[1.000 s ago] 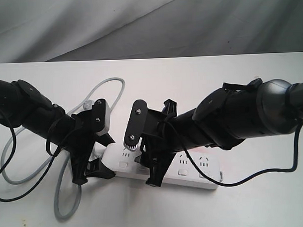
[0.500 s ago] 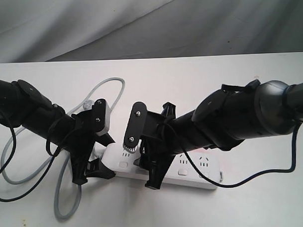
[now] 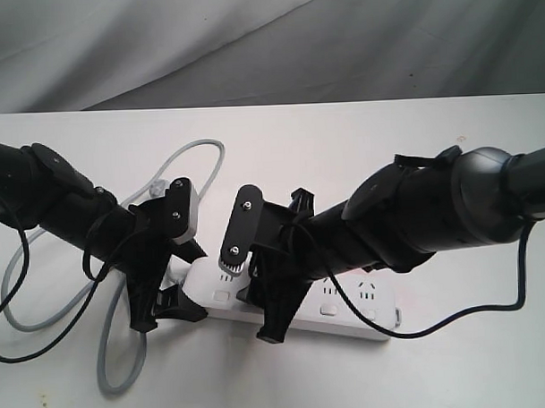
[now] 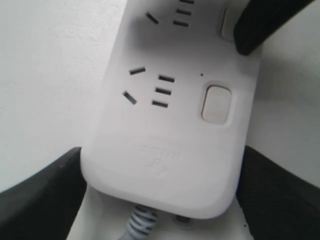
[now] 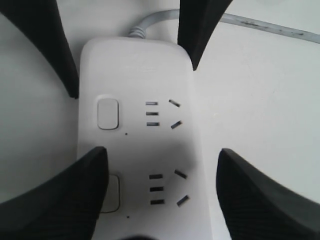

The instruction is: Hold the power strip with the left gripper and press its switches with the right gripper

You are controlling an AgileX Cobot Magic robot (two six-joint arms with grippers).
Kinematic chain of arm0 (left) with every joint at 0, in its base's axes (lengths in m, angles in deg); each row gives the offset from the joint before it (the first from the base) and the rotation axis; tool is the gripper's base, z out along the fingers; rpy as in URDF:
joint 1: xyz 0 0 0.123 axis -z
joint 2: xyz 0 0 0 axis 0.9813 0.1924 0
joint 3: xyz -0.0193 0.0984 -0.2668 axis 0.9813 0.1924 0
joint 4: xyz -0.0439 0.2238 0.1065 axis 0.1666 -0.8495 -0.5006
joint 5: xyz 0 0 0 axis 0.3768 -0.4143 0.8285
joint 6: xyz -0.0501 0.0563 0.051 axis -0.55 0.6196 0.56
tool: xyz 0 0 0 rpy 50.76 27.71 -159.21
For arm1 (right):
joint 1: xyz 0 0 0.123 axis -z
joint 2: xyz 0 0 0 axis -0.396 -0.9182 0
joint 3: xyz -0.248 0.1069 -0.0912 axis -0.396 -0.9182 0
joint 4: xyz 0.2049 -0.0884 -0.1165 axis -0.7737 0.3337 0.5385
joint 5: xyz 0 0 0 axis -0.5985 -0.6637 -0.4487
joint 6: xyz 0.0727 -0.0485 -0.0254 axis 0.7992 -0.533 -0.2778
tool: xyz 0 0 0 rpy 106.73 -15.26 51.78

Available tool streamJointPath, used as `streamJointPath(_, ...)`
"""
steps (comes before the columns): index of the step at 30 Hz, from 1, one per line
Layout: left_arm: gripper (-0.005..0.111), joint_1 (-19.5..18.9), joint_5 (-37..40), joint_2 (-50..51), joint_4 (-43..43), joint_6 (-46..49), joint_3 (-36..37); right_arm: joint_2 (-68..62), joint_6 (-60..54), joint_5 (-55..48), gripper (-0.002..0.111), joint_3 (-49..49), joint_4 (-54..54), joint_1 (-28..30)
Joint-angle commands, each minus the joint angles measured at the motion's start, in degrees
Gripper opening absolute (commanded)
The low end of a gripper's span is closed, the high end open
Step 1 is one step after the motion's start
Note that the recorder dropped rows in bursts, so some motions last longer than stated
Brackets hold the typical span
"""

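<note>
Power strip (image 4: 182, 127) w/ unreadable embossing (image 4: 159, 154), tight in L pincer (image 4: 160, 187); R pincer (image 5: 161, 152) wide.

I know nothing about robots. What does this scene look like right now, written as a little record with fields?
Object: long flat white plastic power strip with a grey cord, lying on a white table
Holder: left gripper, black fingers clamped on both long sides at the cord end
Presser: right gripper, open, one finger over the second white push switch, the other beside the strip
Free button: first switch, uncovered
Pressed yet: cannot tell
</note>
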Motion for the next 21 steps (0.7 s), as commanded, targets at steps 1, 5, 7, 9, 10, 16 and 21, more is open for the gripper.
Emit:
streamJointPath(1,0.066,0.2,0.7,0.1,-0.8,0.0,-0.1,-0.9,-0.2,0.1,0.059,-0.4,0.8,0.9)
streamJointPath(5,0.066,0.2,0.7,0.1,-0.8,0.0,-0.1,-0.9,-0.2,0.2,0.059,-0.4,1.0,1.7)
streamJointPath(7,0.066,0.2,0.7,0.1,-0.8,0.0,-0.1,-0.9,-0.2,0.1,0.059,-0.4,1.0,2.0)
streamJointPath(9,0.066,0.2,0.7,0.1,-0.8,0.0,-0.1,-0.9,-0.2,0.1,0.059,-0.5,1.0,2.1)
streamJointPath(10,0.066,0.2,0.7,0.1,-0.8,0.0,-0.1,-0.9,-0.4,0.1,0.059,-0.8,1.0,2.1)
streamJointPath(16,0.066,0.2,0.7,0.1,-0.8,0.0,-0.1,-0.9,-0.8,-0.1,0.059,-4.0,1.0,2.1)
streamJointPath(21,0.066,0.2,0.7,0.1,-0.8,0.0,-0.1,0.0,-1.2,-0.1,0.059,-4.0,0.9,2.1)
